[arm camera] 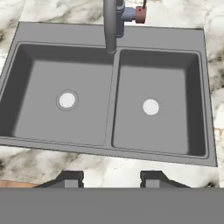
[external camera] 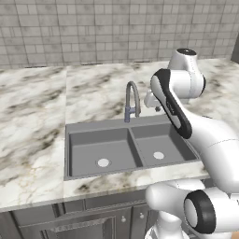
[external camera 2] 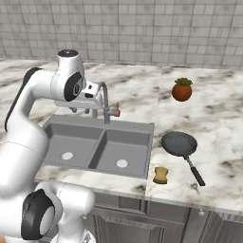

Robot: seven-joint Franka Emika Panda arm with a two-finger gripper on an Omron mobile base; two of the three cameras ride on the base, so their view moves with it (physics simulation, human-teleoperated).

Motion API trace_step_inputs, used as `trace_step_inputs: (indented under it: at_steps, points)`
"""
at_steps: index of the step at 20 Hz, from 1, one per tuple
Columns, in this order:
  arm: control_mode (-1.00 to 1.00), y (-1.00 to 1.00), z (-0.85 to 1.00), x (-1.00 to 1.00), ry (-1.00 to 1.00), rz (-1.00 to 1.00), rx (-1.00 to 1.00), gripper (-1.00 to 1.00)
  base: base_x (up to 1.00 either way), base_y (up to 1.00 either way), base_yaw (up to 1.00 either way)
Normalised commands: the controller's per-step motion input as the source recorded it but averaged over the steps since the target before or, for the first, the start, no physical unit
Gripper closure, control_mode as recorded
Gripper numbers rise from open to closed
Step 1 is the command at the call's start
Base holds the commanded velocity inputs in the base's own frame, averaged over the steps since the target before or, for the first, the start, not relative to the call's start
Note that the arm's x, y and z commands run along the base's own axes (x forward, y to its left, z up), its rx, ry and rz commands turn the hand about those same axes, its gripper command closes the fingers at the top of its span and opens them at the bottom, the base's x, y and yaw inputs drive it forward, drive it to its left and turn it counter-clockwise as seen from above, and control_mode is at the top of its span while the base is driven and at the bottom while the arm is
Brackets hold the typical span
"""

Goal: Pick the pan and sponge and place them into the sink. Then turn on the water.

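The dark grey double-basin sink lies below my gripper, and both basins hold nothing. The gripper hangs high over the sink, beside the arched grey faucet. It is open, with nothing between its fingertips. In the right base view the black pan rests on the counter right of the sink, its handle pointing toward the front right. The small yellow sponge lies near the counter's front edge, just left of that handle.
A red-orange pot with a green plant stands on the counter behind the pan. The marble counter stretches left of the sink, backed by a tiled wall. The faucet's red-tipped lever sticks out to the right.
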Motion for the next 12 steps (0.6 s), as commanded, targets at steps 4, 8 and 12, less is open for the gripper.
trace_step_inputs:
  at_steps: [4,8,12]
  points:
    - [-1.00,-0.04,0.00,0.00,0.00,0.00,0.00,-1.00,0.00,0.00,0.00]
    - [-1.00,-0.15,0.00,0.00,0.00,0.00,0.00,-1.00,0.00,0.00,0.00]
    - [-1.00,-0.21,0.00,0.00,0.00,0.00,0.00,-1.00,0.00,0.00,0.00]
